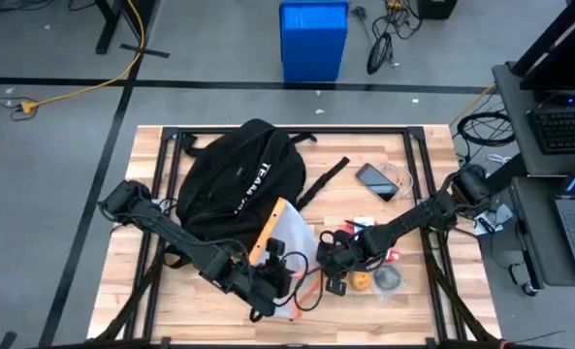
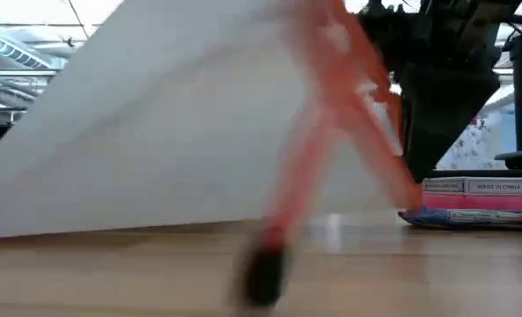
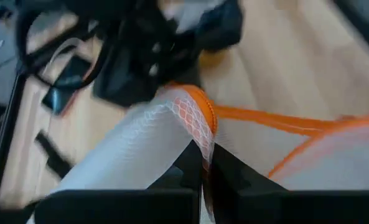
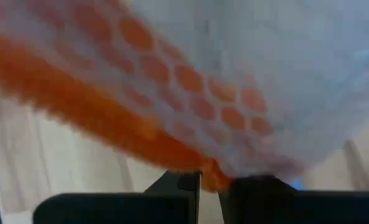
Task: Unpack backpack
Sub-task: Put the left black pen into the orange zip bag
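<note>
The backpack (image 1: 237,179) lies at the worktop's (image 1: 432,301) back left; both hands, left hand (image 3: 204,167) and right hand (image 4: 210,180), pinch the white orange-trimmed mesh bag (image 1: 289,242), seemingly stretching it clear.

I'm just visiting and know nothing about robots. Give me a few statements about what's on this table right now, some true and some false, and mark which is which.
1. Both tools are pinching the white mesh pouch with orange trim. True: the left tool and the right tool are each closed on its orange edge.
2. The backpack hangs in the air. False: it lies on the table, at the far left.
3. A phone lies on the table, right of the backpack. True.
4. The phone sits on top of the backpack. False: it rests on bare wood, apart from it.
5. A blue bin stands on the floor beyond the table. True.
</note>
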You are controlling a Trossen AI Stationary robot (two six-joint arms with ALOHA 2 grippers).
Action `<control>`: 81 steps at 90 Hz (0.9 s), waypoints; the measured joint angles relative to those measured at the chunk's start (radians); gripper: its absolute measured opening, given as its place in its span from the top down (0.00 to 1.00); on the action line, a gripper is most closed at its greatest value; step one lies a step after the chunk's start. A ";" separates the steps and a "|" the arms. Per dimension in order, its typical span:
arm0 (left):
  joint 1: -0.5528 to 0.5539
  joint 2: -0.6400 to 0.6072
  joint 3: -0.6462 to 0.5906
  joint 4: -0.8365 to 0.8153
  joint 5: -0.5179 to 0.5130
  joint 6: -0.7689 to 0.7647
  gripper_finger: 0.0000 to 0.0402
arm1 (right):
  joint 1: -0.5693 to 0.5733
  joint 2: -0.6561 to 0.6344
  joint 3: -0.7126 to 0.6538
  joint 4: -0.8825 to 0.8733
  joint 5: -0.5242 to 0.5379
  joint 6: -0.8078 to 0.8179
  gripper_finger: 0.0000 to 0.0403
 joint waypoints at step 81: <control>0.023 0.000 0.035 -0.003 0.024 -0.124 1.00 | 0.106 0.034 0.250 -0.237 0.139 0.034 0.97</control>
